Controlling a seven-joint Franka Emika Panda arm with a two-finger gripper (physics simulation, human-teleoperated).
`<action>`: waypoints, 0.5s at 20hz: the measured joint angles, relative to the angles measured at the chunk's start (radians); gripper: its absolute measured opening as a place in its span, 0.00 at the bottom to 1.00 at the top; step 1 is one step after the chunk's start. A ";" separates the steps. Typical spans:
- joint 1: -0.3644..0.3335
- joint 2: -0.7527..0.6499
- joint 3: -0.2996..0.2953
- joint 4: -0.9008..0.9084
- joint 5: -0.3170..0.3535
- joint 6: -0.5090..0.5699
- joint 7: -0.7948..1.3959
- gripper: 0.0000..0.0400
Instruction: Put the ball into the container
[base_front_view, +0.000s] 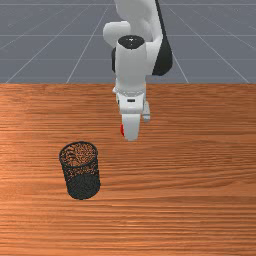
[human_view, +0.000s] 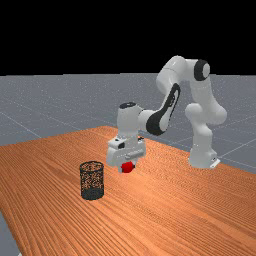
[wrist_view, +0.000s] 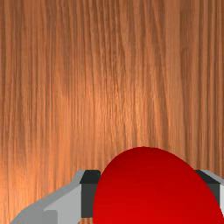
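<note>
In the far view, the tool hung above the table with the red ball at its tips, to the far view's right of the upright black mesh bin. In the front view, the ball peeked out beside the tool. In the wrist view, the fingers stood apart by the ball's width, gripping it from both sides.

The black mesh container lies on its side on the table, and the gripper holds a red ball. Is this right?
No: the far view shows the black mesh container standing upright on the table. The gripper does hold a red ball.
</note>
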 joint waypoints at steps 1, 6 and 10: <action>0.000 -0.012 0.000 0.005 0.000 -0.021 0.000 0.70; -0.027 -0.040 -0.008 0.013 0.008 -0.046 -0.055 0.70; -0.092 -0.020 -0.028 0.048 0.013 -0.082 -0.164 0.70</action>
